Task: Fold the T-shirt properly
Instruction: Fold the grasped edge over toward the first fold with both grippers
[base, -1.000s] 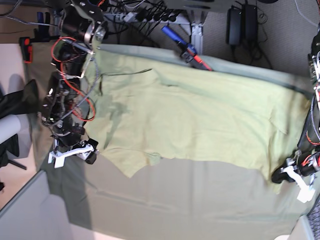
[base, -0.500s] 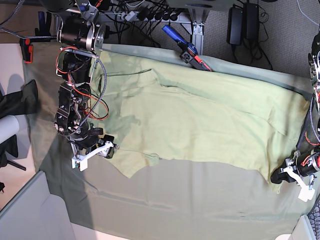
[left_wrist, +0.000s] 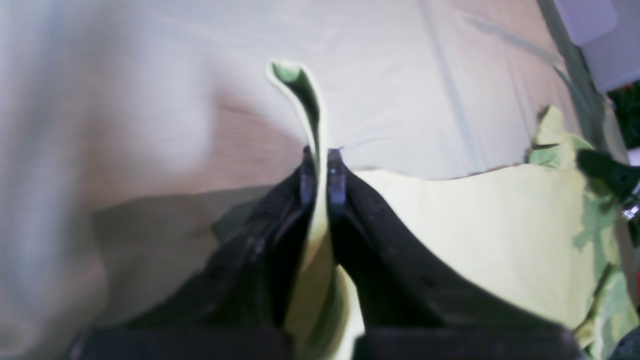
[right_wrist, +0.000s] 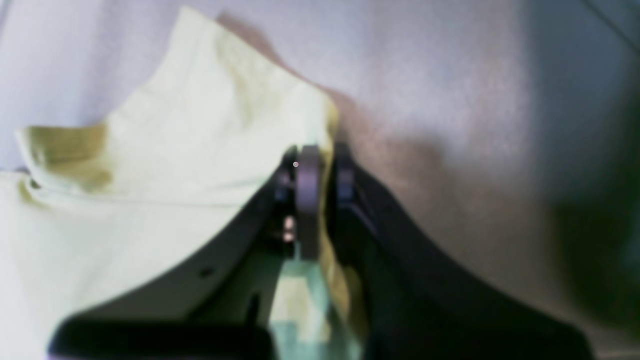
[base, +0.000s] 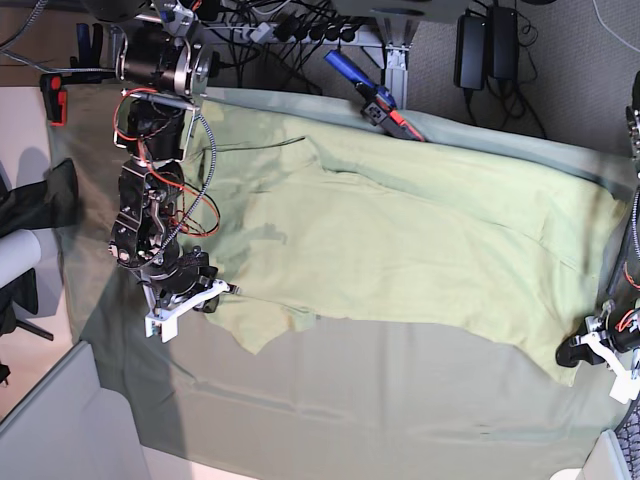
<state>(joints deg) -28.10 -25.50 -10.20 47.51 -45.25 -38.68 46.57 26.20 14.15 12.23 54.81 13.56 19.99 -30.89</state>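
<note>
On the grey-green table cloth (base: 330, 400), the T-shirt (base: 400, 250) lies unfolded; left end effector (left_wrist: 320, 167) and right end effector (right_wrist: 320, 165) each pinch a corner, folding not yet begun.

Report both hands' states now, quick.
Left hand: closed on the T-shirt edge.
Right hand: closed on the T-shirt's edge.

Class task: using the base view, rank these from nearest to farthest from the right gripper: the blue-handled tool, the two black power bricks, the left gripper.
From the right gripper:
1. Blue-handled tool, at the table's far edge, centre.
2. Black power bricks, on the floor beyond.
3. Left gripper, at the opposite end of the T-shirt.
</note>
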